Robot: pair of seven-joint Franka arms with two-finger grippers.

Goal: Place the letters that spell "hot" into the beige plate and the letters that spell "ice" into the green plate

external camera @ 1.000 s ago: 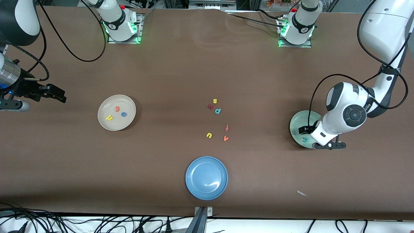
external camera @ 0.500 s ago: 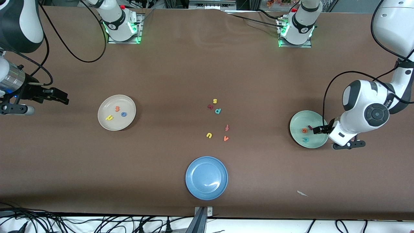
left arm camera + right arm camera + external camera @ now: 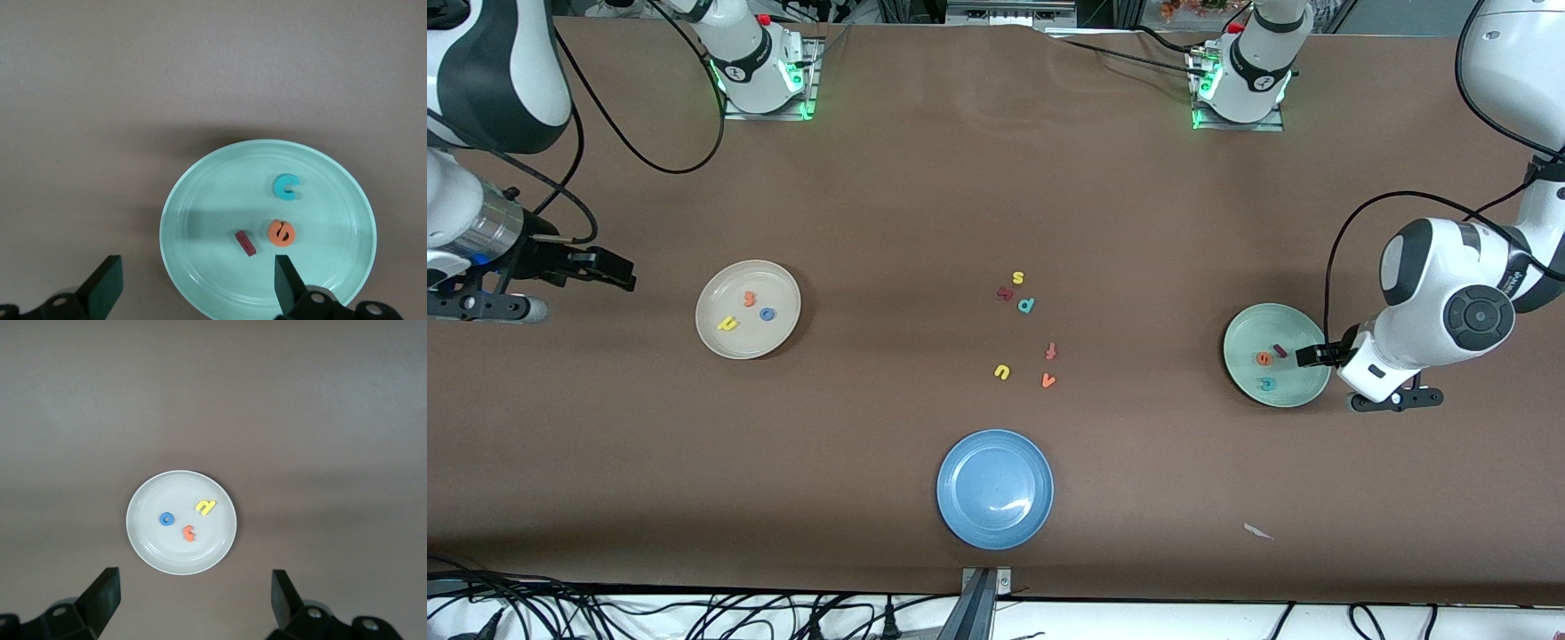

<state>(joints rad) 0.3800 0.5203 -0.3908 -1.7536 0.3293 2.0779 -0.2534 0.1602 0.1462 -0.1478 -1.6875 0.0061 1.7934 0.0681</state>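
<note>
On the green plate [image 3: 1240, 342], toward the left arm's end of the table, lie the three foam letters of "ice": the dark red i [image 3: 1280, 351], a short bar lying flat with its long axis slanted, the orange e [image 3: 1264, 359] just beside it, and the teal c [image 3: 1266, 384] nearer the front camera than both. None of the three touches another. In the left wrist view the plate [image 3: 200, 200] is smooth, round and shallow, with the i [image 3: 245, 243], e [image 3: 281, 233] and c [image 3: 287, 187] resting on its flat middle. The left gripper [image 3: 1310, 356] hangs over the plate's edge, its fingers [image 3: 288, 287] spread wide and holding nothing.

Toward the right arm's end, the cream-beige plate [image 3: 716, 289] holds "hot": the yellow h [image 3: 727, 324] tipped on a slant, the orange t [image 3: 750, 299] and the blue ring o [image 3: 767, 314]. The right gripper [image 3: 609, 271] is over bare table beside that plate, jaws parted and empty; the right wrist view shows the plate [image 3: 143, 533] well apart from its fingers [image 3: 103, 590].

Between the two plates lie the yellow s [image 3: 1017, 277], teal p [image 3: 1026, 305], red-orange f [image 3: 1051, 351], yellow u [image 3: 1002, 372] and orange v [image 3: 1048, 381]. A blue plate [image 3: 960, 516] sits nearer the front camera than these.
</note>
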